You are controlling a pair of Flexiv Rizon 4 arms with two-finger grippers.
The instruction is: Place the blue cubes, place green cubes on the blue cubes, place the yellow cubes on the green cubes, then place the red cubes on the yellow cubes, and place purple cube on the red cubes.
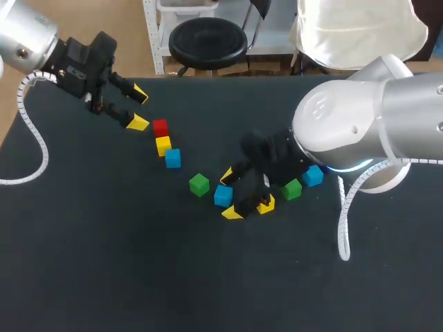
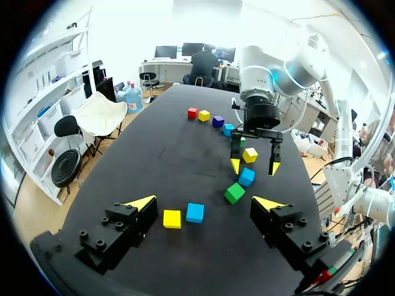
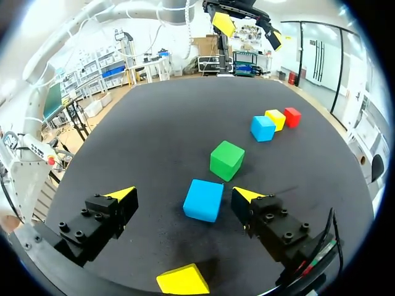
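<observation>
Cube count across the views: three blue cubes (image 1: pixel 172 158), two green cubes (image 1: pixel 199 185), three yellow cubes (image 1: pixel 163 145), two red cubes (image 1: pixel 160 127), one purple cube (image 2: pixel 218 121). All lie singly on the table (image 1: pixel 104 263). One red, one yellow and one blue form a close row near the left gripper (image 1: pixel 139 108), which hangs above the table with fingers spread, holding nothing. The right gripper (image 1: pixel 229 194) is spread astride another blue cube, neither finger touching it. A yellow cube lies just behind its fingers.
</observation>
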